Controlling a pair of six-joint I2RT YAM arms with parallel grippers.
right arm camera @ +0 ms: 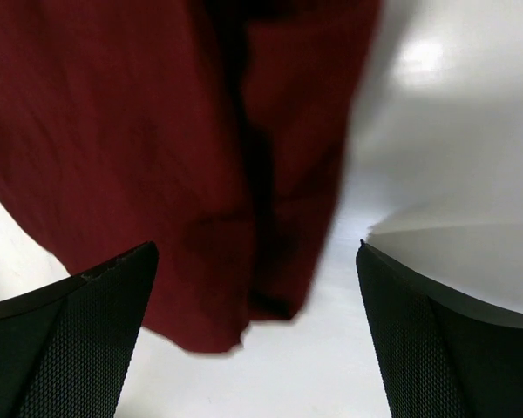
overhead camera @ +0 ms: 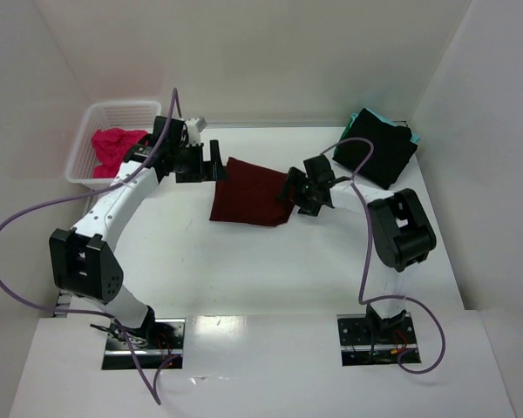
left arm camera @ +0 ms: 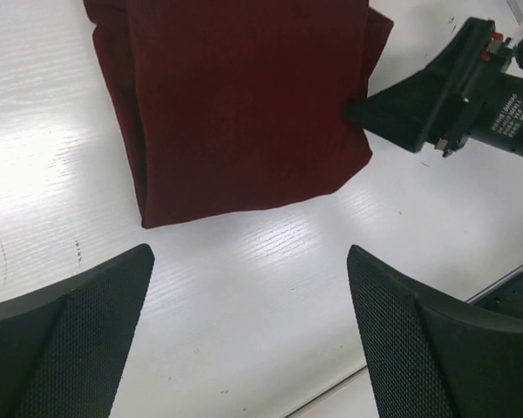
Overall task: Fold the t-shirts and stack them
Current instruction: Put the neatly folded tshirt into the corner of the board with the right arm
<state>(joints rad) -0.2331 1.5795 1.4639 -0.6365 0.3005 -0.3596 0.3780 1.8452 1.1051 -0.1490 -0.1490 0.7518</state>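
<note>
A dark maroon t-shirt [overhead camera: 248,193] lies folded into a rectangle in the middle of the table. My left gripper [overhead camera: 213,163] stands open at its left edge, holding nothing. In the left wrist view the maroon t-shirt [left arm camera: 235,113] lies flat ahead of the open left gripper [left arm camera: 248,322], apart from it. My right gripper [overhead camera: 294,193] is open at the shirt's right edge. In the right wrist view, the cloth's [right arm camera: 157,148] corner hangs loose between the wide jaws of the right gripper [right arm camera: 257,331]. A black t-shirt [overhead camera: 379,150] lies folded on a teal one [overhead camera: 412,136] at the back right.
A white lattice basket [overhead camera: 113,107] stands at the back left with a bright pink t-shirt [overhead camera: 115,146] bunched inside. White walls close in the table at the back and on both sides. The right arm's elbow [overhead camera: 401,231] rises near the right wall.
</note>
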